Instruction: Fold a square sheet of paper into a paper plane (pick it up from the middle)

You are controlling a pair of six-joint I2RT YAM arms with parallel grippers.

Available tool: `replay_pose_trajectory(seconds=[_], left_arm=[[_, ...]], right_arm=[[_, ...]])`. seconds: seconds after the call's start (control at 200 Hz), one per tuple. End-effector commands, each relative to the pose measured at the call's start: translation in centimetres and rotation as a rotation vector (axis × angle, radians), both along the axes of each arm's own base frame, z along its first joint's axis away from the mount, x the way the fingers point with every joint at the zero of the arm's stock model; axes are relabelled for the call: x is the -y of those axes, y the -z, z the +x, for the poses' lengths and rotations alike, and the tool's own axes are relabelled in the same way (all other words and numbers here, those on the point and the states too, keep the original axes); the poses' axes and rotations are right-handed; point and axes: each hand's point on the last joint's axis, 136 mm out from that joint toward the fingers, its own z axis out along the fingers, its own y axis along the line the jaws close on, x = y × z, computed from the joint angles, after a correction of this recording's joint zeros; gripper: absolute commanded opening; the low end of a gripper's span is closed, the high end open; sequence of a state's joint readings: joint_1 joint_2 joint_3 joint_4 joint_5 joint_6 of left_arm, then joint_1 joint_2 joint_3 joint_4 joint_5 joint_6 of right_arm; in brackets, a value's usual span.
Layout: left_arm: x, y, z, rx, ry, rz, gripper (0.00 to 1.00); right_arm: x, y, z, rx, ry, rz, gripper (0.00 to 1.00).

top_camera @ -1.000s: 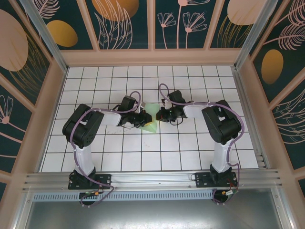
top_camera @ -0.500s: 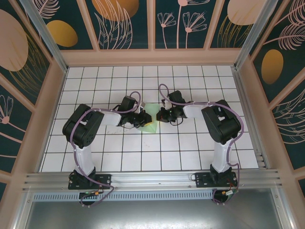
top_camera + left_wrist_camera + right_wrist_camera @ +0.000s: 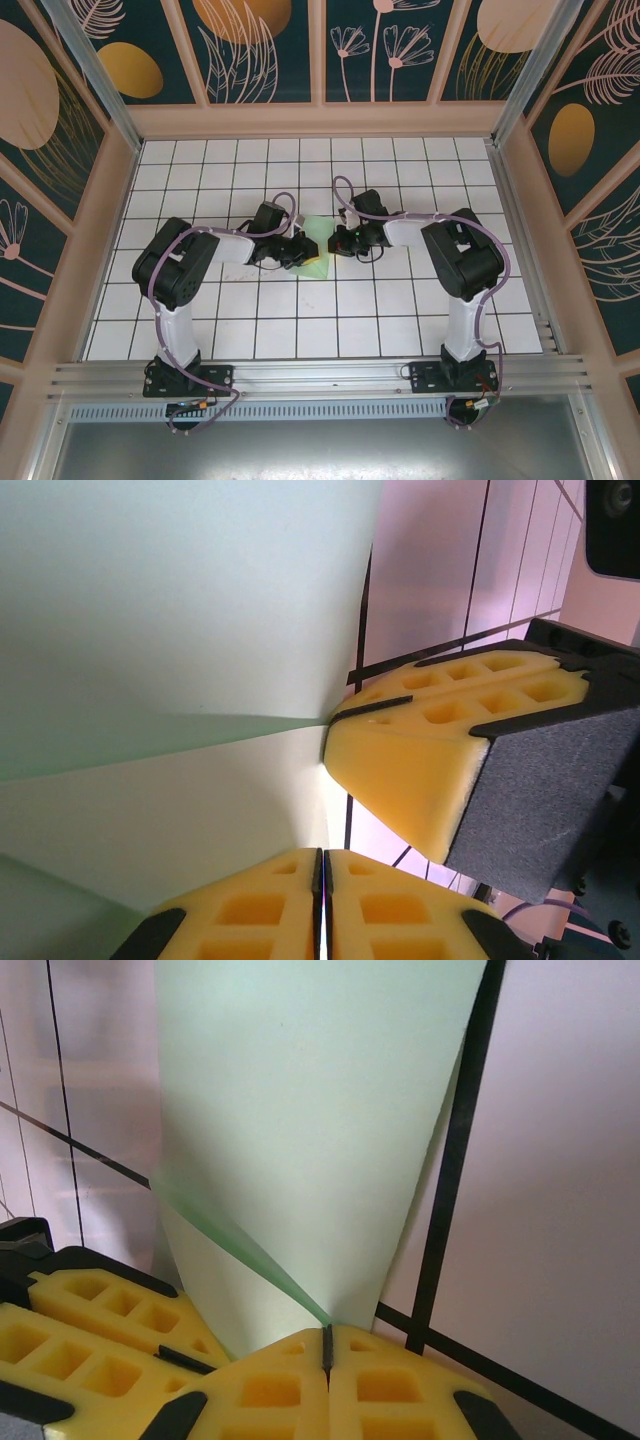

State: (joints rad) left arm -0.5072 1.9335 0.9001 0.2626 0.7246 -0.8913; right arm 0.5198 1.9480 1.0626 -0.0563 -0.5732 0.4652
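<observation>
Paper (image 3: 318, 232) pinched in closed right gripper (image 3: 327, 1345)

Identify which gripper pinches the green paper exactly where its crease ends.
The right gripper: the crease in the green paper runs straight into that gripper's shut fingertips. The left gripper rests against a flat flap beside it.

The square sheet of paper (image 3: 300, 1110) is plain pale mint-green. The desk (image 3: 300, 330) is white with a black grid. Yellow foam lines the black jaws. The walls (image 3: 160, 30) are teal with peach leaf prints.
</observation>
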Motion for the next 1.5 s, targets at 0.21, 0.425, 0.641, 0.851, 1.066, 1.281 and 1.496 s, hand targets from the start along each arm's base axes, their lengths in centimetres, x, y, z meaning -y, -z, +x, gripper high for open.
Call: replay_pose_trajectory(seconds=[0.21,0.425,0.641,0.851,1.066,1.281,1.496], left_arm=[[0.0,1.2,-0.4,-0.026,0.016,0.030,0.13],[-0.4,1.7,-0.5,-0.039,-0.001,0.049,0.13],[-0.6,2.2,-0.7,-0.055,-0.014,0.061,0.12],[-0.8,2.5,-0.9,-0.067,-0.021,0.070,0.12],[-1.2,3.0,-1.0,-0.078,-0.032,0.092,0.12],[-1.8,3.8,-1.2,-0.091,-0.038,0.147,0.12],[-3.2,5.5,-1.7,-0.121,-0.074,0.258,0.09]], right_arm=[[-0.3,0.3,0.3,0.011,-0.023,-0.015,0.00],[-0.3,0.4,0.3,0.009,-0.025,-0.018,0.00],[-0.3,0.4,0.3,0.011,-0.031,-0.017,0.00],[-0.3,0.6,0.3,0.008,-0.034,-0.020,0.00],[-0.1,0.8,0.2,0.005,-0.030,-0.031,0.00],[0.1,0.8,0.2,0.009,-0.024,-0.044,0.01],[0.3,-1.0,1.0,0.043,0.017,-0.046,0.14]])
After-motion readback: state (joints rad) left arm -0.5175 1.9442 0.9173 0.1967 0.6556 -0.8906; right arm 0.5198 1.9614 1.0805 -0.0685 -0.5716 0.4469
